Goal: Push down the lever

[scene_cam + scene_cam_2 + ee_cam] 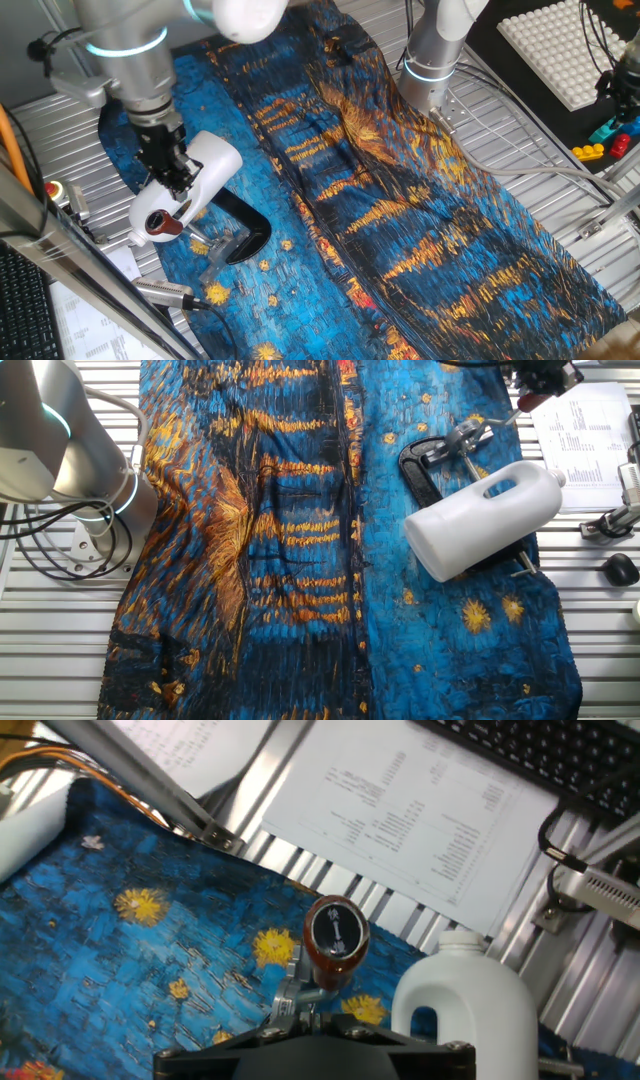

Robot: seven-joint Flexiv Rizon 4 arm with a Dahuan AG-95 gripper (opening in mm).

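The lever is a thin silver rod (296, 988) ending in a glossy reddish-brown knob (335, 940). The knob also shows in one fixed view (165, 225) and in the other fixed view (530, 402). The lever belongs to a black C-shaped clamp with a big white plastic jug beside it. My gripper (308, 1020) is shut, its black fingertips in the air above the lever, clear of the rod. In one fixed view the gripper (172, 178) stands over the jug, above the knob.
The clamp stands on a blue and orange patterned cloth (400, 200) over a slatted metal table. Printed paper (400, 810) and a keyboard (540, 750) lie beyond the knob. A second arm base (435, 60) stands at the back. A white peg plate (560, 45) and toy bricks (605, 135) are far right.
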